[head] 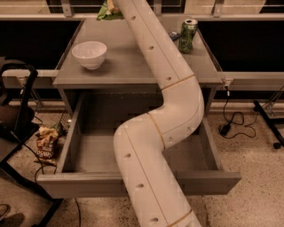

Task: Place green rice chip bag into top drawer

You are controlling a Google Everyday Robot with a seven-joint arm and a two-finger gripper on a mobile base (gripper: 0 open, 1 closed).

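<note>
The green rice chip bag [108, 10] shows only partly, at the far left of the cabinet top, cut by the upper edge of the view. My white arm [166, 102] reaches over the cabinet to it. My gripper, at the arm's end, is past the upper edge and out of view, right beside the bag. The top drawer [71, 182] is pulled wide open below the cabinet top. Its grey floor [95, 155] is bare where it shows. My arm crosses its middle and hides its handle.
A white bowl [89, 54] stands on the cabinet top at the left, and a green drink can [187, 35] at the right. A brown-and-orange snack bag [45, 144] lies on the floor left of the drawer. A black frame [20, 111] stands at the left, and cables [230, 124] lie at the right.
</note>
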